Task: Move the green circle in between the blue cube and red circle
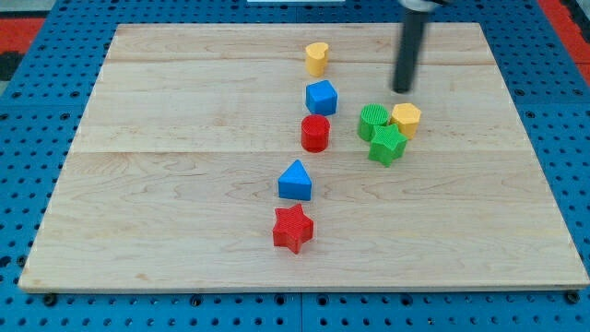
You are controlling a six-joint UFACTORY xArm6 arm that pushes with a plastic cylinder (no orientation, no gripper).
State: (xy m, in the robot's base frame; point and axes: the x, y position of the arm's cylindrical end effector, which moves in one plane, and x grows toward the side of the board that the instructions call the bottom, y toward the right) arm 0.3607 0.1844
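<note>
**One raised camera, tilted down over the whole bench**

A single view covers the scene, so nothing is shared between views. It looks from above and in front, angled downward: the wooden bench narrows toward the view's top, its far edge shorter than its near edge. The camera stands far enough back for all four edges to fit, with blue pegboard showing on every side. The rod enters from the view's top edge, right of centre, its upper part cut off.
</note>
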